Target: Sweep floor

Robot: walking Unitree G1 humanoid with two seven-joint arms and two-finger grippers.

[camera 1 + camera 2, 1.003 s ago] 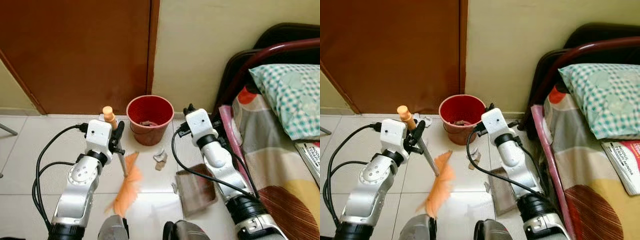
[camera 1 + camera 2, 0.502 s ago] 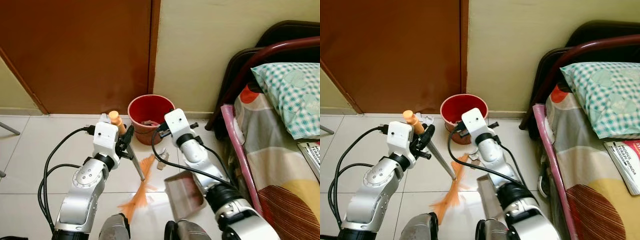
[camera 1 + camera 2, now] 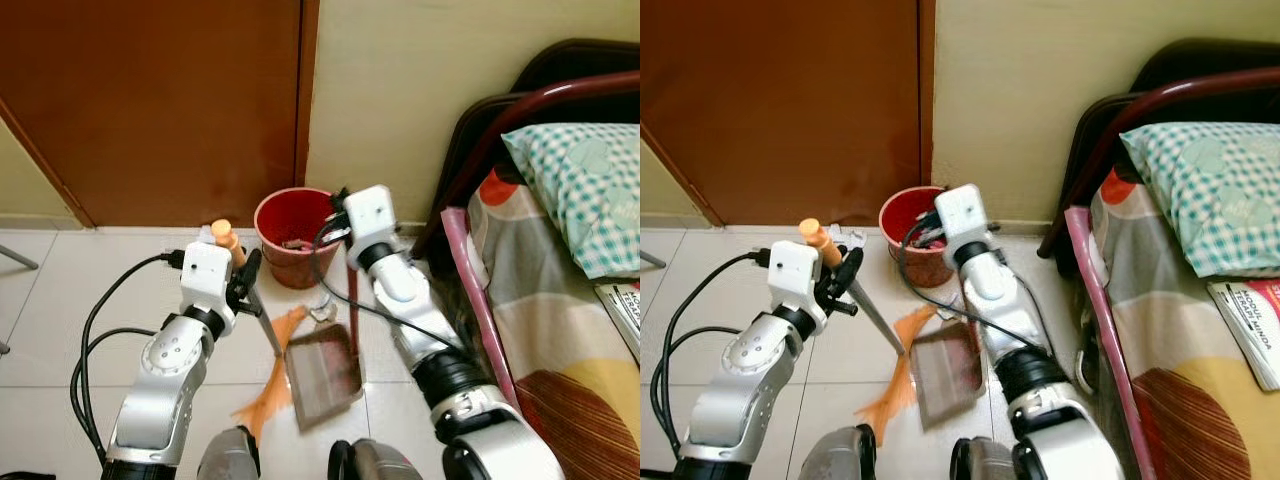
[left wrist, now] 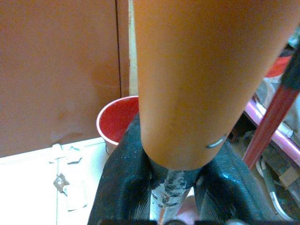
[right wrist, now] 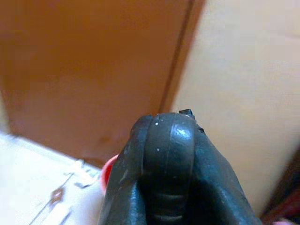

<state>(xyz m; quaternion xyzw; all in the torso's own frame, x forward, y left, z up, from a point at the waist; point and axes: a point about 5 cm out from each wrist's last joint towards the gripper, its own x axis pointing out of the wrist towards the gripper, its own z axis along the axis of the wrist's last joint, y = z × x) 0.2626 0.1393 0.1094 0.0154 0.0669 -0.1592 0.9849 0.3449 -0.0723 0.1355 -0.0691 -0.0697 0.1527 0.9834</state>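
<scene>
Left eye view: nearest, orange broom bristles rest on the tiled floor touching a brown dustpan. Left gripper is clenched on the broom's handle; right gripper grips the dustpan's upright handle. Beyond, paper scraps lie before a red bucket. Sweeping is underway; next, brushing the scraps into the pan likely needs it held flat.

The right pincer has swung leftward from beside the bed to above the red bucket's rim. The dustpan it carries has shifted left across the floor and now lies against the orange broom bristles. The left pincer has angled the broom so its bristles sit nearer the paper scraps.
</scene>
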